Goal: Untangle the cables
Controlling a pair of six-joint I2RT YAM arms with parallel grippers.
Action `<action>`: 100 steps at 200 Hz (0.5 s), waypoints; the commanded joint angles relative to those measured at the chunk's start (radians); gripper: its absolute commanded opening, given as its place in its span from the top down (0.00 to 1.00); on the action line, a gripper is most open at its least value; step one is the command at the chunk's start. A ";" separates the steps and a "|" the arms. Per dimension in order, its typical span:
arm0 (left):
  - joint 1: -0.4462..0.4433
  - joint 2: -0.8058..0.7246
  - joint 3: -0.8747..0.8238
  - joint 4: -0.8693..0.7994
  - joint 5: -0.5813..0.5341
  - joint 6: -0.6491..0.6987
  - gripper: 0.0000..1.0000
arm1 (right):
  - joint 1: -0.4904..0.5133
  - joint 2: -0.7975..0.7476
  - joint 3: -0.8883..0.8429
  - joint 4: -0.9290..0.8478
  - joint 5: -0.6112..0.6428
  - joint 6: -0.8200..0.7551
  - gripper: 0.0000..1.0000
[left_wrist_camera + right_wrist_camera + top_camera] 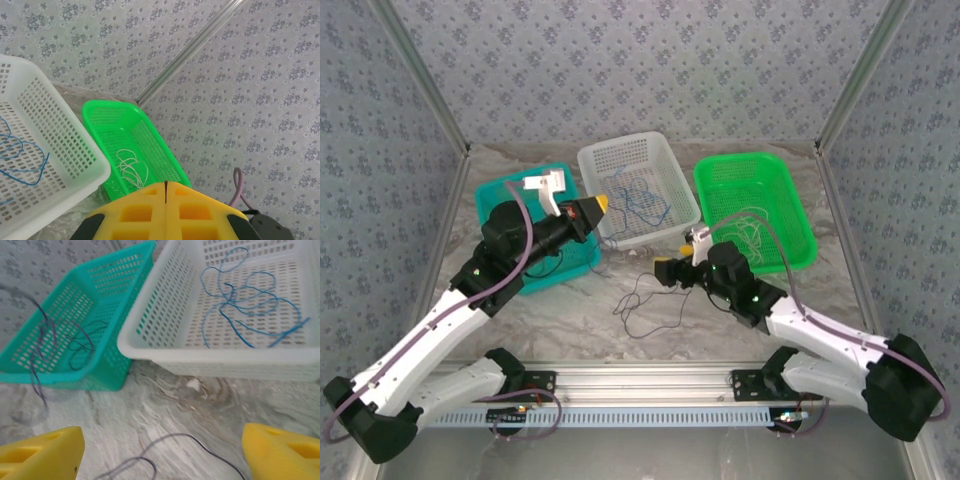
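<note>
Top external view has 3 baskets in a row at the far side of the table (570,325), so I'll use the white basket (620,160) in the middle as my reference. The teal basket (492,195) sits just left of it, pretty much rim to rim. The green basket (750,180) sits near its right side.

Cables are spread out like this:
- A blue cable (642,203) lies in loose loops on the white basket's floor.
- A thin white cable (752,232) is curled up in the green basket, right of the white one.
- On the right wrist cam I can see dark cables (75,342) looping inside the teal basket.
- 1 black cable (645,300) lies loose on the bare table in front of the white basket, on the side toward the arms, in a messy open loop.

Left gripper (165,187) hangs in the air over the white basket's left rim. Its 2 yellow fingers are pressed flat together with just a seam between them and nothing pinched in there.

Right gripper (162,452) is low over the table just in front of the white basket's near right corner, pointing at that basket, fingers (42,452) spread wide. A stretch of the black cable runs across the table between them, and I can't see either finger touching it.
</note>
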 commanded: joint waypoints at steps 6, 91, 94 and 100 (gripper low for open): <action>-0.009 0.003 0.036 0.037 0.017 0.026 1.00 | -0.012 0.085 0.106 0.060 -0.198 0.101 0.17; -0.030 -0.002 0.042 0.068 0.028 0.039 1.00 | -0.050 0.203 0.141 0.108 -0.238 0.160 0.23; -0.032 -0.002 0.042 0.069 0.028 0.039 1.00 | -0.050 0.207 0.142 0.109 -0.233 0.158 0.24; -0.033 -0.002 0.042 0.072 0.028 0.041 1.00 | -0.050 0.213 0.146 0.112 -0.229 0.155 0.24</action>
